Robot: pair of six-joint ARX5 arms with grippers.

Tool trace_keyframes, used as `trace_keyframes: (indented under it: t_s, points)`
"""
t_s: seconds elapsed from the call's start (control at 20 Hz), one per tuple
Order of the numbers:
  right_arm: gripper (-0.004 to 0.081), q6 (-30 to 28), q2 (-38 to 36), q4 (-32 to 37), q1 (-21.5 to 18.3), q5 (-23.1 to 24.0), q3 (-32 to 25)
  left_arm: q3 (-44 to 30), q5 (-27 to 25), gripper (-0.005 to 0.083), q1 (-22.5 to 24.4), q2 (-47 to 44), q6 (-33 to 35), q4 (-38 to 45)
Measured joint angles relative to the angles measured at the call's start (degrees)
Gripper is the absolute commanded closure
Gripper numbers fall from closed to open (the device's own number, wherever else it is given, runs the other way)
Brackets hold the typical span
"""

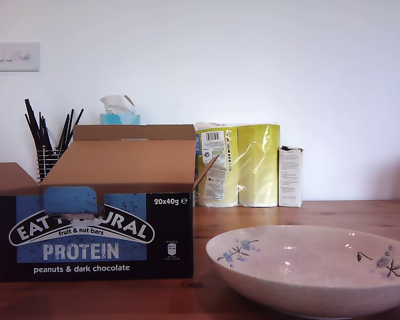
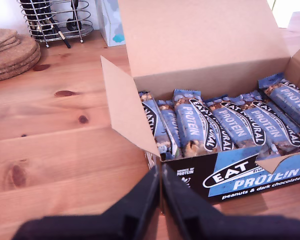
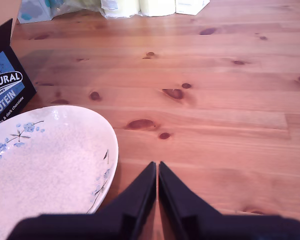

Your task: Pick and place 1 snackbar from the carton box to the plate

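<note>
The carton box (image 2: 230,150) stands open on the wooden table (image 2: 55,135), the snackbar (image 2: 189,125) packed inside among others (perhaps ten; some hidden). Beside it sits the plate (image 3: 45,170). My first gripper (image 2: 160,187) and my second gripper (image 3: 157,180) hover, jaws together.

The plate (image 1: 307,280) and carton box (image 1: 87,227) run past the exterior view's edges.

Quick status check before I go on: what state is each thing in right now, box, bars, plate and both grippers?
carton box: open, flaps up, full of bars.
snackbars: packed in the box, none taken out.
plate: empty, on the table beside the box.
my first gripper: shut, empty.
my second gripper: shut, empty.
</note>
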Motion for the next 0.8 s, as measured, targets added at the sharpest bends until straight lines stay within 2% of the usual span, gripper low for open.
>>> trace_keyframes:
  t_s: [0.45,0.65,0.75,0.8]
  points:
    - [0.0783,0.2,0.0,4.0,0.0,-0.2,0.0,0.0,0.5,0.0795,0.0,0.0,0.0,0.0]
    - [0.0783,3.7,0.0,12.0,0.0,-0.5,0.0,1.0,3.0,0.0795,0.0,0.0,-2.9,1.1]
    - [0.0783,8.4,0.0,12.3,0.0,-0.5,0.9,3.5,4.7,0.0795,-0.1,0.1,-4.2,1.3]
    - [0.0783,12.7,0.0,11.8,0.0,-0.6,2.0,5.4,5.5,0.0795,-0.4,0.1,-4.5,1.4]
